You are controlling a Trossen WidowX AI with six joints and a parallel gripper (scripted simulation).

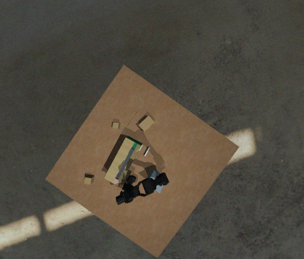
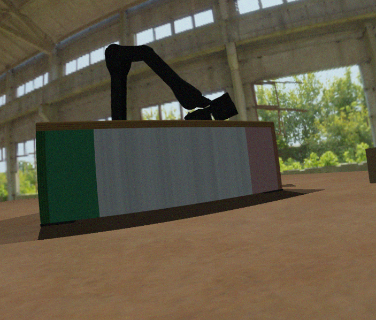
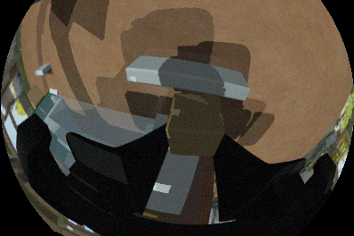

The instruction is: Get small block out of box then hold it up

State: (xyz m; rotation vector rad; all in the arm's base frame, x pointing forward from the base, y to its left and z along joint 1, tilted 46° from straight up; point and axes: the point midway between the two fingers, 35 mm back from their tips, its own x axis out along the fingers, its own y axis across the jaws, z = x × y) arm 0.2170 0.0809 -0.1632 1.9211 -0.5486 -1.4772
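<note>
From my seat I count one counter (image 1: 191,156) and one long box (image 1: 120,161) on it, striped in three colours on its side: green, grey, pink. Three loose tan cubes lie around the box: a small one (image 1: 115,124), a larger one (image 1: 145,122), and another small one (image 1: 88,179). One small white bar (image 1: 146,151) lies beside the box. One arm (image 2: 153,65), one claw (image 3: 190,104), one brown block (image 3: 192,124) in it.

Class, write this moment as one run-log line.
gripper: shut on block | block: out of box, between fingers | arm: low over table
</note>
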